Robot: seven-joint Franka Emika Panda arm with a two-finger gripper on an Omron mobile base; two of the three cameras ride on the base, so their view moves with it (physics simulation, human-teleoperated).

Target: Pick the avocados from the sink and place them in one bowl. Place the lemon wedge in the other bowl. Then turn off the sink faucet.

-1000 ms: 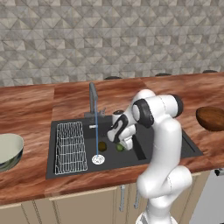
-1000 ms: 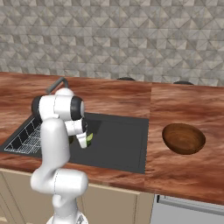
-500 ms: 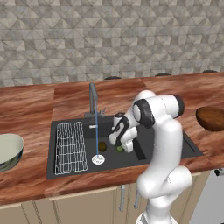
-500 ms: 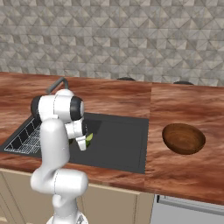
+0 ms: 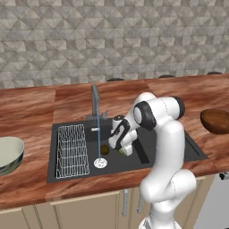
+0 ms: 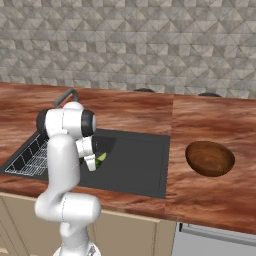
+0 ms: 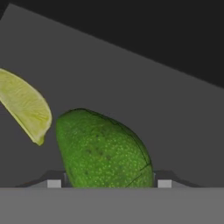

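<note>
You've got the gripper [image 5: 124, 150] down in the sink [image 5: 179, 142], jaws straddling the bright green avocado [image 7: 105, 151] on the floor. Can't tell if they've clamped yet. Lemon wedge [image 7: 24, 105] sits at its 10 o'clock, so lift straight up.

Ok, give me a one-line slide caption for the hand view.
Hand view: green avocado on the dark sink floor between the fingers, lemon wedge just beside it.

Both base views overlook the sink [image 5: 147, 154]; hand view looks close into it.
</note>
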